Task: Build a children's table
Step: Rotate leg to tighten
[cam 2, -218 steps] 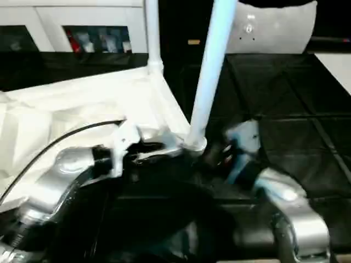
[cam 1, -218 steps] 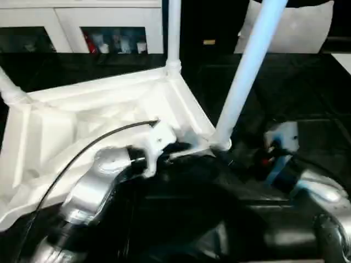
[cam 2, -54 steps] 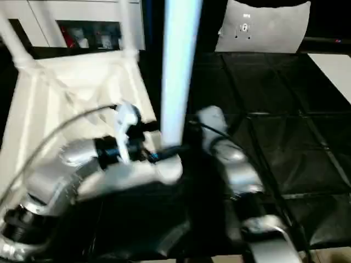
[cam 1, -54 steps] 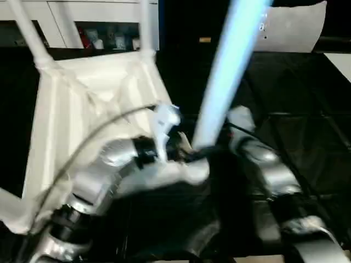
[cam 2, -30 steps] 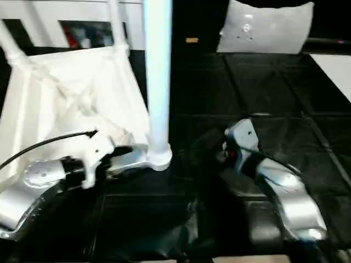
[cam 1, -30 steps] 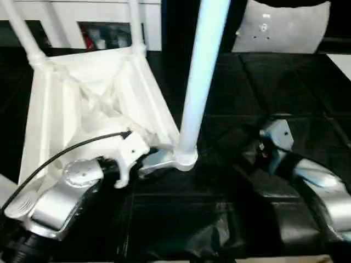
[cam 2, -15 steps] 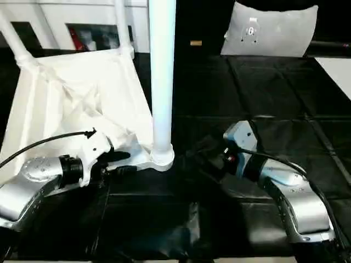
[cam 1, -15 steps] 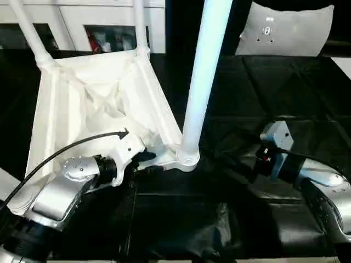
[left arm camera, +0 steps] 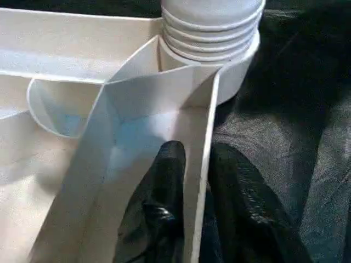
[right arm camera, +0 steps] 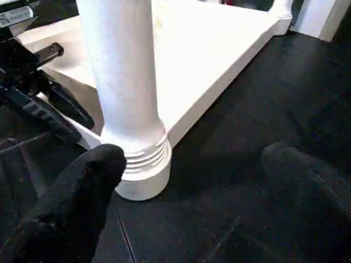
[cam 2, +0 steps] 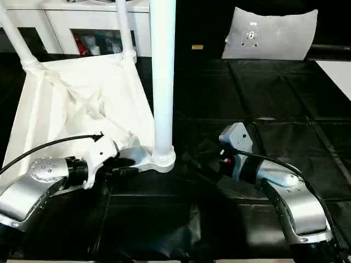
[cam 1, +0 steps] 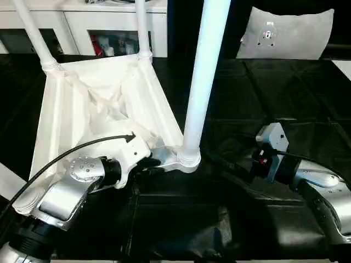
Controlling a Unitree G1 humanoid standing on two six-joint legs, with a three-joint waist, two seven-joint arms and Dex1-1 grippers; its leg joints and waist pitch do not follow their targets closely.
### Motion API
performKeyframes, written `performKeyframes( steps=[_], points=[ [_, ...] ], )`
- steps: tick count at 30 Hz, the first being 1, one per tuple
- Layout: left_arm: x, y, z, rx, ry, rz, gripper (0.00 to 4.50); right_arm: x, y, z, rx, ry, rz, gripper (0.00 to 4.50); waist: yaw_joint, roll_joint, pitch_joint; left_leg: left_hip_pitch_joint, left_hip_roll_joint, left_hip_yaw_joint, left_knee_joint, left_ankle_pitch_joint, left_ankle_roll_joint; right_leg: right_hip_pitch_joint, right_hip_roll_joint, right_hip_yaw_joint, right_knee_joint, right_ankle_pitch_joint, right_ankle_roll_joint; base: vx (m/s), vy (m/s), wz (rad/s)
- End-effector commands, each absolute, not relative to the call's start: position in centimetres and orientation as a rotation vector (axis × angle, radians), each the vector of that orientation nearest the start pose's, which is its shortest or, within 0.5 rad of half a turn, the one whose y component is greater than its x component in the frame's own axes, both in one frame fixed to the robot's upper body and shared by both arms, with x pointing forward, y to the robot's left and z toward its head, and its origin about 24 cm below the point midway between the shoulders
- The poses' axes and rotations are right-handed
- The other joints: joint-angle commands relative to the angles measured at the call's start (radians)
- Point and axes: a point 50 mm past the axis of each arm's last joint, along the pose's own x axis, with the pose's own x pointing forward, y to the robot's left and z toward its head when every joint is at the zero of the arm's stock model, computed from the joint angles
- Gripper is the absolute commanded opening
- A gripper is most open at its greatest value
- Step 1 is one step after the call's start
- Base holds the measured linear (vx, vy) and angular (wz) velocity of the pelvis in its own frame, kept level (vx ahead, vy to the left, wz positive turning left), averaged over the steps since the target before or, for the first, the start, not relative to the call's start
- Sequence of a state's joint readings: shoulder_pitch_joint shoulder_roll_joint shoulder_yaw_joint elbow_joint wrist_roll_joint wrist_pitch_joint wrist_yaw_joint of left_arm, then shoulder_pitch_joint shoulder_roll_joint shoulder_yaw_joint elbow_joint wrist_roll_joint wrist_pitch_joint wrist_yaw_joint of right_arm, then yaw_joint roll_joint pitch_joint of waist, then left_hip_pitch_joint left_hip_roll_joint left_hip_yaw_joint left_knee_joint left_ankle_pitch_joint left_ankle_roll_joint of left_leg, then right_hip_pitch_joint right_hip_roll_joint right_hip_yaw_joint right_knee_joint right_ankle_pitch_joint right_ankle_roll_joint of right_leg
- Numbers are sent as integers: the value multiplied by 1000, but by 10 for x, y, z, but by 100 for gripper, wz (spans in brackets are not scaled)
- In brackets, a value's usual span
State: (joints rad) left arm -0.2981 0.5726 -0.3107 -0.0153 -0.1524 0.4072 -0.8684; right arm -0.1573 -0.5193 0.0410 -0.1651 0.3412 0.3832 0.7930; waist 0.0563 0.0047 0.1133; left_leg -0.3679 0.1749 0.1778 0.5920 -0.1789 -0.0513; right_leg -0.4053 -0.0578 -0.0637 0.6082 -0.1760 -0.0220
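The white table top (cam 1: pixel 98 104) lies underside up on the black floor, its ribs and cross braces showing. Two slim legs (cam 1: pixel 34 35) (cam 1: pixel 141 27) rise from its far corners. A thick tapered leg (cam 1: pixel 203 76) stands nearly upright in the near corner socket (cam 1: pixel 188 160). My left gripper (left arm camera: pixel 198 150) is shut on the top's thin rim wall just beside that socket, one black finger (left arm camera: pixel 164 186) on each side. My right gripper (right arm camera: pixel 194 159) hangs open to the right of the near leg, apart from it, with nothing between its fingers (right arm camera: pixel 90 175).
A white cabinet with glass doors (cam 1: pixel 109 27) runs along the back left. A white pillow-like pad (cam 1: pixel 288 33) leans at the back right. Black tiled matting (cam 1: pixel 263 93) covers the floor, and crumpled black sheeting (cam 1: pixel 192 224) lies close in front of me.
The table top has turned and the near leg has gone from leaning to nearly upright. My right gripper has drawn back from that leg. My left gripper still clamps the rim.
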Motion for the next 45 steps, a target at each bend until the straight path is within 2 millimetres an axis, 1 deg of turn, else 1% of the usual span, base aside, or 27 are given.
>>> performKeyframes(
  steps=[1, 5, 7, 9, 11, 13, 14, 15, 16, 17, 18, 21, 23, 24, 26, 27, 28, 29, 30, 31, 32, 33, 34, 38, 40, 43, 45],
  points=[
    [268, 152, 60, 414, 456, -1097, 63, 261, -175, 102, -164, 157, 902, 450, 3, -3, -74, 9, 48, -21, -68, -208, 46, 46, -80, 56, -89, -361, -158, 0, 0, 0],
    [269, 153, 59, 426, 470, -1132, 28, 262, -171, 105, -137, 144, 969, 450, 1, -3, -70, 9, 47, -21, -69, -221, 49, 45, -81, 56, -93, -391, -150, 0, 0, 0],
    [271, 153, 59, 440, 468, -1164, 6, 260, -167, 104, -113, 142, 1046, 450, 2, 1, -68, 9, 49, -22, -70, -218, 52, 43, -81, 56, -92, -369, -156, 0, 0, 0],
    [273, 152, 61, 450, 447, -1217, 1, 260, -166, 101, -103, 144, 1105, 450, 3, 0, -70, 9, 49, -22, -69, -213, 56, 45, -80, 56, -89, -345, -165, 0, 0, 0],
    [273, 150, 62, 472, 425, -1274, 1, 263, -167, 100, -94, 141, 1134, 450, 3, -2, -69, 8, 49, -22, -70, -211, 61, 44, -82, 55, -89, -332, -175, 0, 0, 0],
    [273, 146, 64, 492, 389, -1395, 1, 268, -168, 100, -82, 132, 1183, 450, 2, -6, -67, 6, 48, -21, -69, -206, 64, 47, -85, 57, -87, -322, -185, 0, 0, 0],
    [273, 146, 64, 492, 389, -1395, 1, 268, -168, 100, -82, 132, 1183, 450, 3, -6, -64, 8, 49, -21, -69, -207, 64, 44, -87, 57, -88, -326, -187, 0, 0, 0],
    [271, 143, 66, 498, 379, -1477, 1, 271, -170, 99, -96, 133, 1209, 450, 3, -8, -64, 7, 49, -20, -69, -204, 66, 45, -87, 57, -87, -327, -189, 0, 0, 0],
    [270, 142, 66, 501, 379, -1491, 1, 272, -170, 99, -99, 134, 1214, 450, 4, -10, -61, 9, 50, -19, -70, -205, 68, 42, -87, 58, -90, -334, -189, 0, 0, 0],
    [270, 141, 66, 515, 378, -1533, 1, 272, -171, 98, -107, 136, 1229, 450, 8, -6, -62, 13, 53, -19, -70, -203, 67, 40, -87, 59, -88, -333, -192, 0, 0, 0],
    [269, 141, 67, 535, 375, -1575, 1, 273, -171, 97, -114, 143, 1247, 450, 11, -6, -56, 14, 53, -18, -72, -214, 70, 36, -87, 59, -93, -351, -191, 0, 0, 0],
    [269, 138, 68, 582, 369, -1651, 1, 273, -171, 97, -131, 155, 1300, 450, 26, -3, -54, 19, 58, -18, -76, -225, 61, 33, -87, 59, -89, -344, -195, 0, 0, 0],
    [270, 136, 69, 612, 362, -1698, 1, 270, -168, 97, -131, 170, 1369, 450, 30, -4, -51, 19, 58, -18, -77, -240, 61, 33, -86, 59, -90, -350, -193, 0, 0, 0],
    [270, 136, 69, 620, 361, -1715, 1, 269, -167, 97, -130, 176, 1397, 450, 31, -6, -51, 17, 58, -19, -78, -245, 59, 37, -89, 59, -89, -361, -189, 0, 0, 0],
    [271, 134, 70, 639, 354, -1755, 1, 264, -164, 97, -116, 200, 1474, 450, 32, -7, -49, 15, 60, -20, -79, -243, 60, 38, -92, 59, -89, -365, -189, 0, 0, 0],
    [271, 132, 70, 650, 350, -1791, 0, 261, -162, 96, -106, 217, 1519, 422, 33, -8, -49, 13, 62, -21, -80, -239, 61, 38, -93, 60, -87, -358, -191, 0, 0, 0],
    [271, 132, 70, 651, 350, -1793, 0, 261, -162, 96, -105, 218, 1522, 422, 32, -10, -46, 12, 60, -21, -81, -241, 66, 38, -92, 60, -91, -363, -190, 0, 0, 0],
    [271, 131, 70, 655, 347, -1808, 0, 260, -161, 96, -98, 226, 1542, 415, 33, -10, -47, 11, 62, -22, -81, -239, 64, 39, -95, 60, -88, -368, -190, 0, 0, 0],
    [271, 130, 70, 660, 344, -1829, 0, 259, -160, 95, -84, 241, 1571, 415, 34, -9, -44, 12, 62, -21, -82, -246, 63, 36, -95, 60, -92, -381, -189, 0, 0, 0],
    [271, 129, 71, 666, 342, -1838, 0, 258, -159, 94, -74, 252, 1589, 410, 34, -10, -44, 13, 62, -22, -82, -248, 62, 37, -96, 60, -92, -385, -191, 0, 0, 0],
    [271, 129, 71, 666, 342, -1838, 0, 258, -159, 94, -74, 252, 1589, 396, 34, -9, -45, 12, 64, -23, -83, -247, 61, 37, -95, 60, -90, -378, -194, 0, 0, 0],
    [273, 129, 72, 682, 338, -1854, 0, 259, -158, 92, -54, 274, 1617, 396, 34, -9, -43, 12, 63, -22, -83, -248, 61, 36, -95, 60, -91, -369, -199, 0, 0, 0],
    [274, 129, 72, 684, 338, -1855, 0, 259, -158, 92, -51, 277, 1620, 371, 34, -9, -41, 12, 63, -22, -84, -251, 62, 36, -94, 60, -92, -372, -200, 0, 0, 0],
    [276, 130, 73, 698, 340, -1869, 0, 259, -156, 90, -33, 308, 1662, 350, 31, -9, -38, 10, 64, -24, -87, -249, 55, 38, -97, 60, -90, -365, -208, 0, 0, 0],
    [277, 131, 73, 700, 345, -1870, 0, 260, -154, 89, -25, 319, 1683, 327, 30, -9, -36, 11, 65, -23, -87, -244, 56, 38, -98, 60, -90, -356, -213, 0, 0, 0],
    [278, 133, 73, 703, 355, -1869, 0, 259, -152, 88, -15, 338, 1711, 319, 30, -9, -35, 10, 66, -22, -88, -227, 63, 38, -98, 59, -89, -328, -223, 0, 0, 0],
    [279, 135, 72, 705, 364, -1869, 0, 259, -151, 87, -11, 347, 1722, 287, 31, -8, -33, 11, 67, -21, -90, -228, 64, 37, -98, 59, -90, -323, -228, 0, 0, 0]
  ],
)
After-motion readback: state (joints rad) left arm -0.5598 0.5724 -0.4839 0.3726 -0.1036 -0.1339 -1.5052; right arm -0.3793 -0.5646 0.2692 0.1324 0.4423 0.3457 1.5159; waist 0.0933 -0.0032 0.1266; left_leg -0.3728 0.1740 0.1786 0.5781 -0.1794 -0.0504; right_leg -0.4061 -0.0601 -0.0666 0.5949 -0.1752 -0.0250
